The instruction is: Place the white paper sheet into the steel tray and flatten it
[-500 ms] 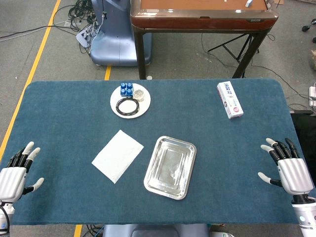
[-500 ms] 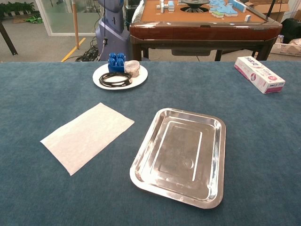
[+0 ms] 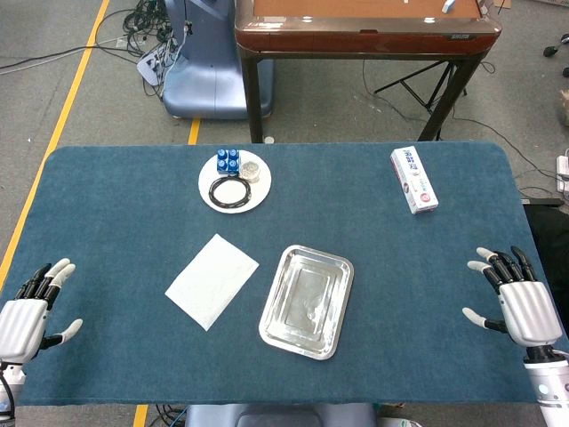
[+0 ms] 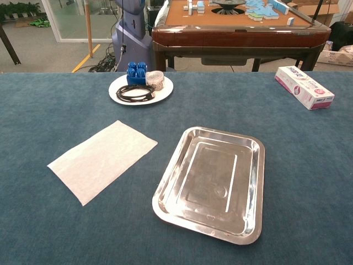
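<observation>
A blue cloth-covered table (image 3: 124, 205) was seen from above and from chest height. The white paper sheet (image 3: 212, 280) lay flat on the cloth, turned at an angle, just beside the steel tray (image 3: 307, 302) on its left but apart from it. The tray was bare and shiny, with nothing inside.

The left hand (image 3: 31, 311) hovered above the near left corner of the table, palm down, fingers spread and holding nothing. The right hand (image 3: 516, 302) hovered above the near right edge in the same way — fingers apart, empty. Both were well apart from the paper and the tray, and neither appeared in the chest view.

Judging by this layout, the task had not started: the sheet had yet to be picked up, laid in the tray and smoothed flat, so all 3 steps remained.

Further back stood a white plate (image 3: 235, 181) carrying a coiled black cable (image 4: 134, 93), small blue blocks (image 4: 136, 72) and a small round container. Near the far right corner lay a white and pink box (image 4: 304, 87) — it bore printed writing, too small to read. No other labels or brands were legible.
</observation>
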### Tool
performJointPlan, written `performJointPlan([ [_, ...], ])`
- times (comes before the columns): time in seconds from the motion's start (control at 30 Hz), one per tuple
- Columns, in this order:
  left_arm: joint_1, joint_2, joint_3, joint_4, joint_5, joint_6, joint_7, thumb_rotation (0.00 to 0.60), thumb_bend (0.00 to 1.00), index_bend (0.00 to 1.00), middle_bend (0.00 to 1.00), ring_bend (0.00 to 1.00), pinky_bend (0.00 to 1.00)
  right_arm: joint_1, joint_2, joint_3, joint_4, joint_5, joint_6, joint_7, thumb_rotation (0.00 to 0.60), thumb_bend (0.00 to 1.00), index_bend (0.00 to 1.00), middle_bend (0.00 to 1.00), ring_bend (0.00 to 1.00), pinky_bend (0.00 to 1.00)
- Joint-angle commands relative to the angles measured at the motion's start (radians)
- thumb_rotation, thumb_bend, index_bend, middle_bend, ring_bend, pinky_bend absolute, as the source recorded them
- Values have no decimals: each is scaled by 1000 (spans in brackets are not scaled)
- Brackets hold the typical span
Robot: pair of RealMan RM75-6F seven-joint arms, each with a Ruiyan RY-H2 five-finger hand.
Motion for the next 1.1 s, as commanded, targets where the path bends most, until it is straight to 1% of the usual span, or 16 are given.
performJointPlan([
  [0.03,-9,17,-6,-18,22,12,-19,600,204,83,101,0,148,2,4,-1,-2,-5,0,4,600,0,291,201,140,5],
  [0.17,-32,39,0,-43,84,16,-66,600,202,53,95,0,145,2,8,-3,-7,-17,9,12,600,0,301,210,140,5],
  [0.23,-49,45,7,-47,126,13,-74,600,188,60,63,0,143,1,10,-2,-9,-19,13,13,600,0,309,213,140,5],
  [0.3,-66,42,11,-44,157,5,-72,600,165,109,21,0,140,0,12,-1,-13,-21,19,14,600,0,315,215,140,5],
  [0.37,-86,32,16,-36,193,-2,-65,600,143,210,0,0,135,-2,14,-1,-16,-24,26,15,600,0,323,219,140,5],
  [0.47,-116,25,31,-33,231,-39,-47,600,128,300,0,0,123,-4,17,0,-19,-25,30,17,600,0,327,221,140,5],
  [0.53,-138,21,41,-39,246,-73,-34,600,125,324,0,0,113,-3,18,1,-19,-23,30,18,600,0,332,221,140,5],
  [0.63,-167,11,49,-51,253,-122,-11,600,125,338,0,0,101,-3,21,2,-20,-21,28,22,600,0,338,222,140,5],
  [0.83,-202,-52,42,-46,251,-163,64,600,125,311,0,0,15,-8,29,7,-24,-24,48,37,600,0,341,225,140,5],
  [1.1,-245,-125,42,-12,223,-232,120,600,124,311,0,0,8,-12,40,9,-27,-22,56,52,600,0,340,228,140,5],
])
